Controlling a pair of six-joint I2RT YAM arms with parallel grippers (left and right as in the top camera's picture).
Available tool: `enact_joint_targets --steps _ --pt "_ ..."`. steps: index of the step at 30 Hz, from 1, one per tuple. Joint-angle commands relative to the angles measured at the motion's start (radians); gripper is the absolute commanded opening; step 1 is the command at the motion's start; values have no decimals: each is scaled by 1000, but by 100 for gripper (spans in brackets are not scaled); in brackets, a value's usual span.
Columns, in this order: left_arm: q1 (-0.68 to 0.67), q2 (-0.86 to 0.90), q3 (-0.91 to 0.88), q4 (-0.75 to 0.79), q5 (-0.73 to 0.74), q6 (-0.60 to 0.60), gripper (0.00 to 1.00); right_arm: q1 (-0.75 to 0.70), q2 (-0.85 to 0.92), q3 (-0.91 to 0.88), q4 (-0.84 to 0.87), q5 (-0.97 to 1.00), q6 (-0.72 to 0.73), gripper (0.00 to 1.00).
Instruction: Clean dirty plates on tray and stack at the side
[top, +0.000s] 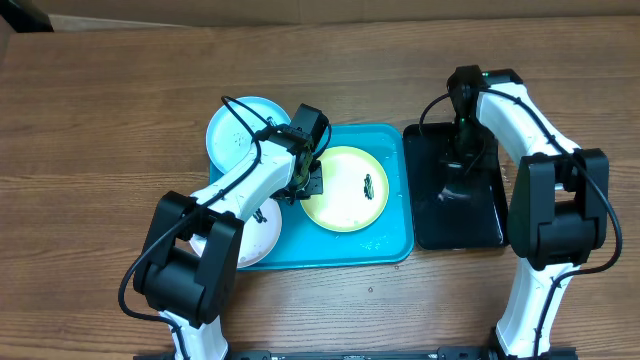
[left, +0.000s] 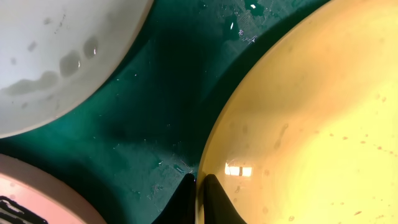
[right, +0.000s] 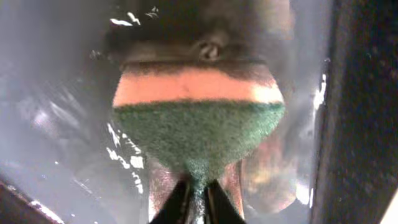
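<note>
We are noting the left fingers (left: 216, 200) pinching shut on the left rim of the yellow-green plate (top: 345, 188), lying in the blue tray (top: 392, 245). The right fingers (right: 176, 203) are clamping the sponge (right: 198, 118) over the black tray (top: 485, 225); the smeared plate is lying leftward.
</note>
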Motion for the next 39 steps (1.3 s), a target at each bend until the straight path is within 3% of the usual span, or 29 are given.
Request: enact_joint_targets --steps 1,10,14,19,24,39 --pt "5 13 -10 -7 -14 -5 8 -4 -11 -15 3 5 -6 4" --pt "5 13 -10 -6 -14 -5 8 -2 -11 -15 -8 -225 -190 4" --pt "5 13 -10 -7 -14 -5 8 -2 -11 -15 -14 -192 -189 4" --pt "5 13 -10 -6 -14 -5 9 -2 -11 -15 -15 -177 -185 24" --pt "5 13 -10 -5 -14 -5 9 -2 -11 -15 -19 -178 -184 35" --pt "5 13 -10 -6 -14 -5 9 -2 -12 65 -78 -174 -155 38"
